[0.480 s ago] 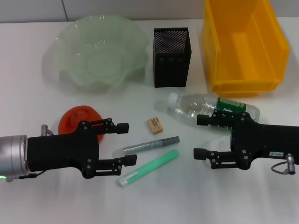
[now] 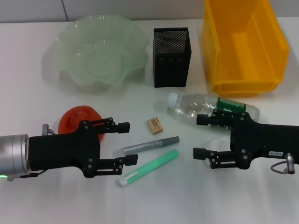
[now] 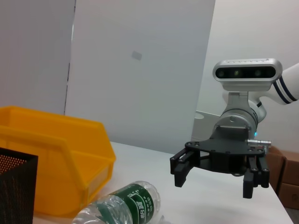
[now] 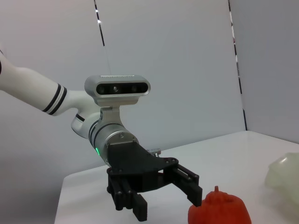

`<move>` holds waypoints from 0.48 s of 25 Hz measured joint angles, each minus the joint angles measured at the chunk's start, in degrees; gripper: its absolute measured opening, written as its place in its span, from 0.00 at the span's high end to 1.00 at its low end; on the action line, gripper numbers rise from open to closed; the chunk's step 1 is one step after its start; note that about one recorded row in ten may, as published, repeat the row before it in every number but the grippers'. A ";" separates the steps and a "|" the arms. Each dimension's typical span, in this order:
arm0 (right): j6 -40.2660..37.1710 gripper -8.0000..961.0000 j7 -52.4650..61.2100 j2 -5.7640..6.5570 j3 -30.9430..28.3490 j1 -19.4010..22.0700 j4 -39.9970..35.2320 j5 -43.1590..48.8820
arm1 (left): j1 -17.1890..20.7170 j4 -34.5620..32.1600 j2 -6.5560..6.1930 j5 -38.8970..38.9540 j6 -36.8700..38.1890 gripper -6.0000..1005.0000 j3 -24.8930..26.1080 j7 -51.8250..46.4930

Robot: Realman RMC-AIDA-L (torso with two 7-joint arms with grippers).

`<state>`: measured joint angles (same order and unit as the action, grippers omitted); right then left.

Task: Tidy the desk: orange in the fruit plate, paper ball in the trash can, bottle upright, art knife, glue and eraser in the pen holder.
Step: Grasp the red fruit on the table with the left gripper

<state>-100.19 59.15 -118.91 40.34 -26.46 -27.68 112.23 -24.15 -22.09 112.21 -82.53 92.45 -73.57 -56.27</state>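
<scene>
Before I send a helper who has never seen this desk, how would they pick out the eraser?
Start at the black mesh pen holder at the middle back of the white desk. Come toward the robot, past the cap of the lying clear plastic bottle. The small tan block eraser lies there, short and boxy, unlike the two long pens nearby.

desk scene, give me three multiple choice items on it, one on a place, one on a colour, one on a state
1. Where is the eraser?
A. in the pen holder
B. on the table between the two grippers
C. in the bin

2. What colour is the bin?
A. yellow
B. blue
C. black

3. How is the bottle?
A. upright
B. lying on its side
C. held in a gripper

Answers:
1 B, it lies on the table, between the left gripper and right gripper, in front of the pen holder.
2 A, its walls are yellow.
3 B, it lies flat in front of the bin, and both grippers are open and empty.
</scene>
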 joint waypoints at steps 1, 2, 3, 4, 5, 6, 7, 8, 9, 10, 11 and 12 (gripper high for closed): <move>0.00 0.15 0.00 0.00 0.00 0.00 0.00 0.00 | 0.00 0.00 0.00 0.00 0.00 0.25 0.00 0.00; 0.01 0.15 0.00 0.00 0.00 0.00 0.00 0.01 | 0.00 0.00 0.00 0.00 0.00 0.25 0.00 0.00; 0.01 0.15 0.00 0.00 0.00 0.00 0.00 0.01 | -0.02 -0.04 -0.03 0.00 -0.02 0.25 0.00 -0.08; 0.02 0.15 0.00 0.00 0.00 0.00 0.00 0.01 | -0.02 -0.06 -0.08 0.00 -0.08 0.26 0.05 -0.12; 0.07 0.15 0.00 0.00 0.00 0.00 0.00 0.01 | -0.03 -0.06 -0.07 0.00 -0.09 0.26 0.07 0.02; 0.07 0.15 0.00 0.00 0.00 0.00 0.00 0.01 | -0.02 -0.06 -0.06 0.00 -0.09 0.26 0.07 0.06; 0.16 0.15 0.01 0.00 0.00 0.00 0.00 0.01 | -0.03 -0.06 -0.03 0.00 -0.16 0.26 0.15 0.15; 0.16 0.15 0.01 0.00 0.00 0.00 0.00 0.01 | -0.02 -0.06 -0.02 0.01 -0.39 0.26 0.35 0.27; 0.24 0.15 0.01 0.00 0.00 0.00 0.00 0.01 | 0.00 -0.06 -0.02 0.02 -0.50 0.26 0.44 0.30; 0.38 0.15 0.11 0.00 -0.01 0.00 0.00 0.01 | 0.19 -0.06 -0.10 0.04 -1.39 0.26 1.52 0.32; 0.38 0.15 0.11 0.00 -0.01 0.00 0.00 0.01 | 0.19 -0.06 -0.10 0.04 -1.39 0.27 1.52 0.32; 0.41 0.15 0.18 0.00 -0.05 0.00 -0.01 0.01 | 0.36 -0.06 -0.20 0.04 -2.03 0.27 2.25 0.36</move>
<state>-99.78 59.33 -118.91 40.29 -26.46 -27.69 112.24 -23.79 -22.16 112.01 -82.49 90.42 -71.32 -55.91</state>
